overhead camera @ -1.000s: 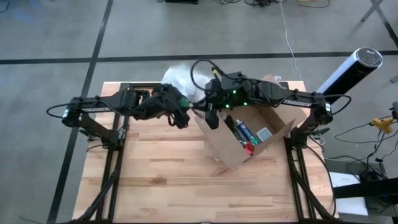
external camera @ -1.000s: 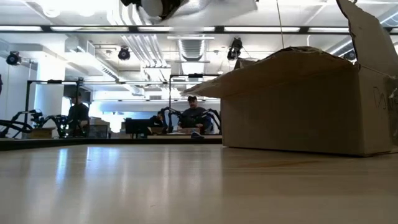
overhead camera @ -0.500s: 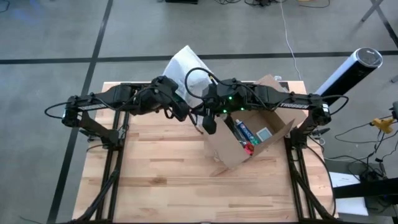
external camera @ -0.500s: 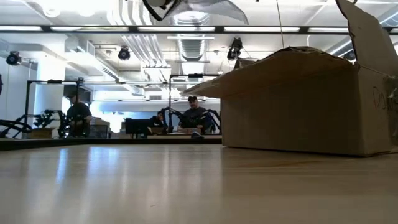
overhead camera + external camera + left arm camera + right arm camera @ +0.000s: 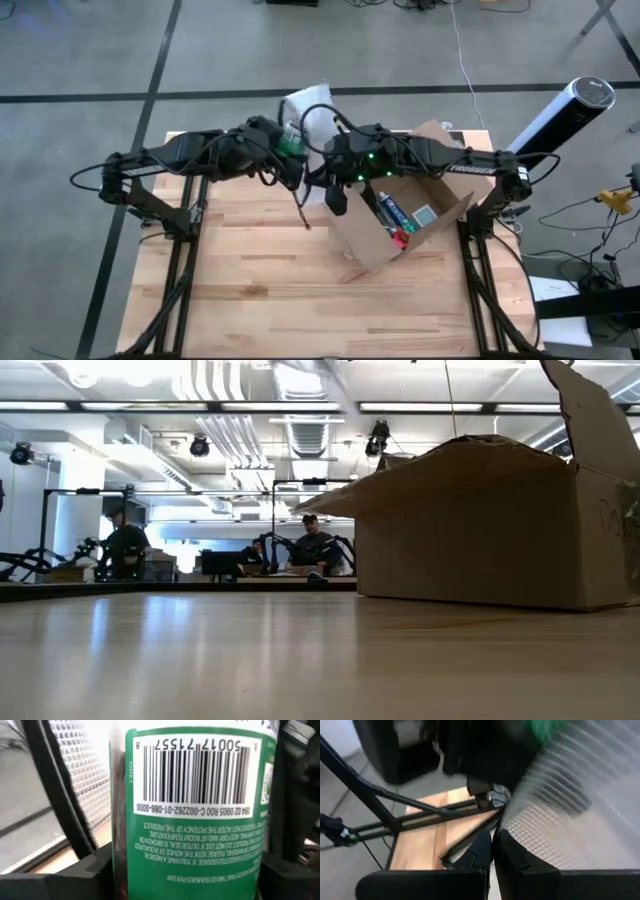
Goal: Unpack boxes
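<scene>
Open cardboard box [image 5: 400, 225] near bench's [image 5: 250, 290] far right corner. Left gripper [image 5: 290, 160] clamping green-labelled bottle [image 5: 192, 805] beside white pouch [image 5: 305, 110]; right gripper [image 5: 337, 198] pinched shut, crowding box's left edge.

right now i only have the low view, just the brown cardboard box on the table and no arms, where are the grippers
observer: both are raised over the table's far edge, left of the brown corrugated cardboard box. the left gripper is closed on a green-labelled bottle with a barcode
operator: and the right one
observer: the right gripper is shut, beside a translucent white mesh pouch; i can't tell if it pinches it
operator: anything in the box
observer: yes, its flaps are open, and a red item and a small tube lie inside
</scene>
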